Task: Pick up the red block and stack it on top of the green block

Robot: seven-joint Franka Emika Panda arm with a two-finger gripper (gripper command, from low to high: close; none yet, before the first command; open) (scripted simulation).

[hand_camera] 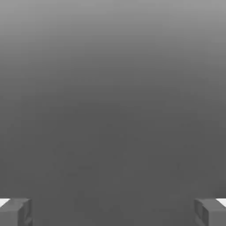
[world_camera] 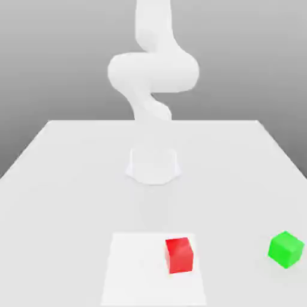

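The exterior view shows both blocks, red [world_camera: 179, 256] and green [world_camera: 286, 249]; the hand view, parted fingers [hand_camera: 24, 212].

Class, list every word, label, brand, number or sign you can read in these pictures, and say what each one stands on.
There are none: no text, number or sign can be read on the red block, the green block, the white arm or the table.

On my pale tabletop [world_camera: 72, 204] lie a white square [world_camera: 138, 279] bearing the red block [world_camera: 179, 256], and, well apart, the green block [world_camera: 286, 249].
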